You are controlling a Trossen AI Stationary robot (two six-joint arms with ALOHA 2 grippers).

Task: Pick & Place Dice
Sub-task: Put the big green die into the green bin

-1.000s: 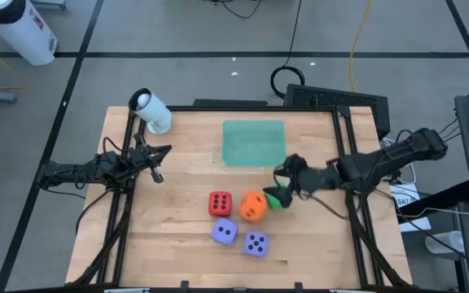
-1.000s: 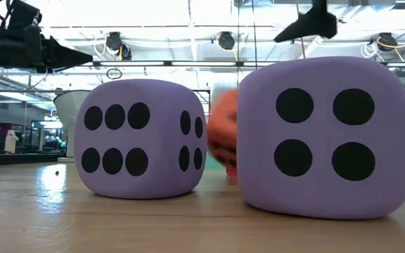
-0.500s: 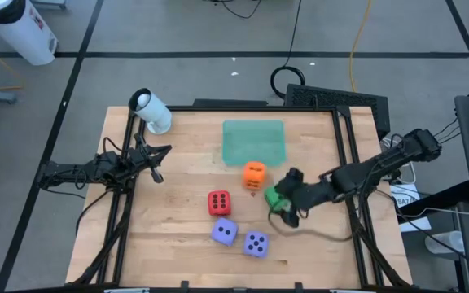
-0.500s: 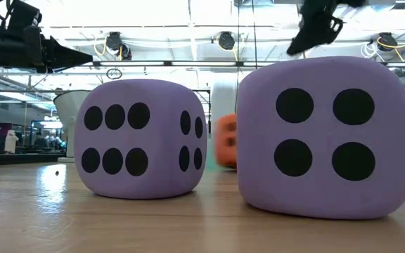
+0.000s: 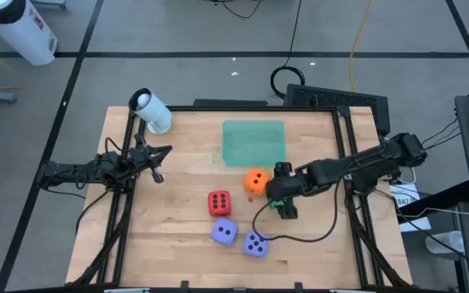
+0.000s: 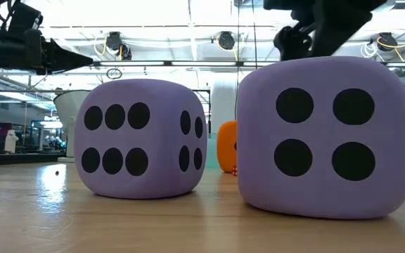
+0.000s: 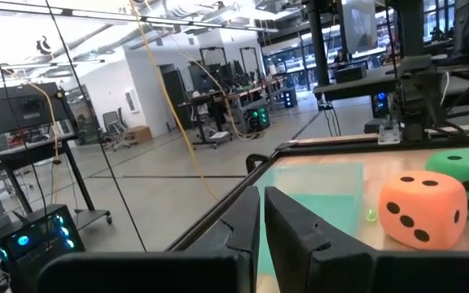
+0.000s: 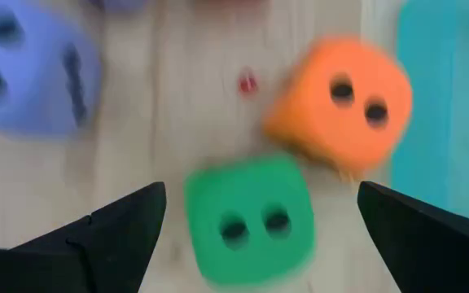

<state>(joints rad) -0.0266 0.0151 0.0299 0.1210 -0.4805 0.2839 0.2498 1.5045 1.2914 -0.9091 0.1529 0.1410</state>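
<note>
The orange die (image 5: pixel 256 181), seen 1 second ago beside the red die (image 5: pixel 219 203) and then nearer the green square (image 5: pixel 254 142), is now found right of centre in the high view. The right gripper (image 5: pixel 279 198), fingers spread wide, has been lowered over the green die (image 8: pixel 248 216). The 2 lavender dice (image 5: pixel 225 233) are unmoved. The left gripper (image 5: pixel 158 163) stays pressed together at left.

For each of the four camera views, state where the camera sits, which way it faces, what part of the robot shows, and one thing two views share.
High: overhead, straight down; table, both arms.
Low: table height, level past two purple dice; an arm above.
Left wrist: on left arm, across table; left gripper shut.
Right wrist: on right arm, downward; right gripper open over green die.
Shared: orange die, in all four.
</note>
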